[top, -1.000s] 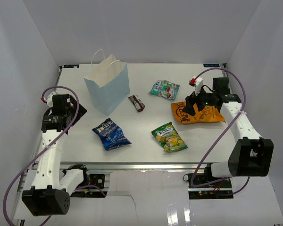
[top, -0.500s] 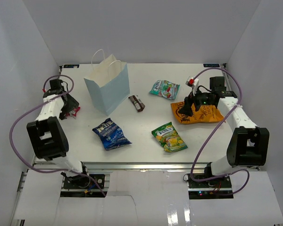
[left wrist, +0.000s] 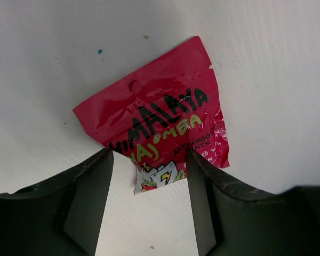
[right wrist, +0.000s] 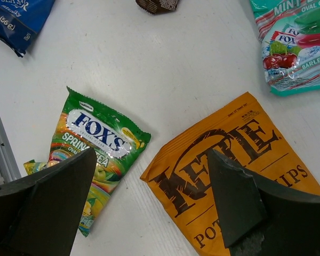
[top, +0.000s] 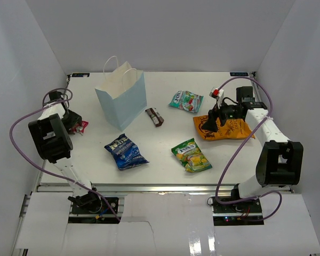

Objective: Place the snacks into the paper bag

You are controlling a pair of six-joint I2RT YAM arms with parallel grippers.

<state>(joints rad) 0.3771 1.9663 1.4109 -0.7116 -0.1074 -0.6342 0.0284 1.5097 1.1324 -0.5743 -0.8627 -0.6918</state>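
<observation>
Left claw (left wrist: 149, 160) has swung to the frame's left, open astride a red packet (left wrist: 160, 125): pickup step, squeeze next. Right claw (right wrist: 149, 197) gapes over the orange crisp bag (right wrist: 240, 176).

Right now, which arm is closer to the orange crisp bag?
The right arm: its fingers hover over that orange bag. The left arm is across the table, above a red packet.
</observation>
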